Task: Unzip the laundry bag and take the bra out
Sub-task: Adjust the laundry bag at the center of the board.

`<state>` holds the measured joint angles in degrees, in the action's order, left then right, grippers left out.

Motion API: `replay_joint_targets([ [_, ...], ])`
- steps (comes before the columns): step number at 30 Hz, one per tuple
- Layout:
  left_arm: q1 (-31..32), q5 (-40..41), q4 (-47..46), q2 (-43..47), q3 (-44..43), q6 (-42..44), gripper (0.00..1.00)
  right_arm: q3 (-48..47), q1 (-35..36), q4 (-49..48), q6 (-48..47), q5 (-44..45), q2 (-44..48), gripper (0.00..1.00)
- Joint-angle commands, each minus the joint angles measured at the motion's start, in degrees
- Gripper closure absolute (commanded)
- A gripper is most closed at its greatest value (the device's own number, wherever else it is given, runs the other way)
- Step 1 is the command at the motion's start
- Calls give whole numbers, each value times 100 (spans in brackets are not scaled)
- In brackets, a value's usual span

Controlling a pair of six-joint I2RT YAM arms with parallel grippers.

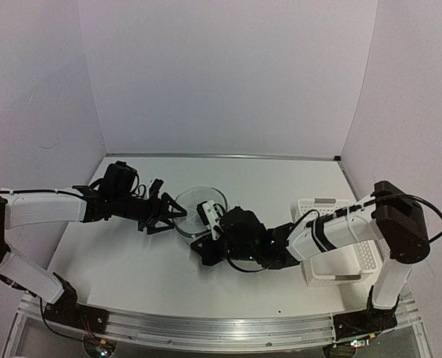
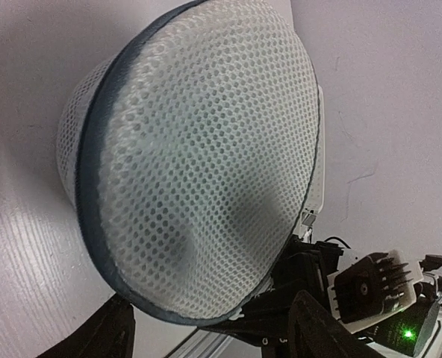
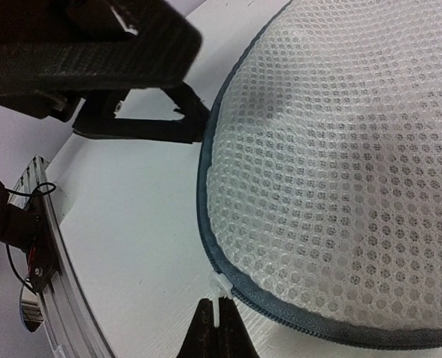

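With right claw (image 3: 217, 319) pinched on the zipper pull (image 3: 218, 292) of the laundry bag (image 1: 201, 209) on the desk (image 1: 131, 261), brace its rim with the parted left claw (image 1: 169, 214) and drag along the zip

We record the round white laundry bag (image 2: 206, 164) as matt honeycomb mesh cloth, its rim bound in grey-blue woven tape. Its small white zipper pull (image 3: 219, 292) looks like smooth plastic. The white table top (image 1: 131, 261) is matt and faintly grained. The white perforated basket (image 1: 329, 280) is plastic, and the silver front rail (image 1: 206, 327) is brushed metal.
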<state>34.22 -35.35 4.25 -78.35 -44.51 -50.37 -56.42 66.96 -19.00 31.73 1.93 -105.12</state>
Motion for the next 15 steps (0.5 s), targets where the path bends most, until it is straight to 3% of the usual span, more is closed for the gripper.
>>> replay_joint_targets([
  [1,81,-224,-919,-260,59,-420,29,-208,70,-355,86,-28,-10,100],
  [15,129,-48,-838,-350,125,-403,30,-18,111,-393,79,322,144,100],
])
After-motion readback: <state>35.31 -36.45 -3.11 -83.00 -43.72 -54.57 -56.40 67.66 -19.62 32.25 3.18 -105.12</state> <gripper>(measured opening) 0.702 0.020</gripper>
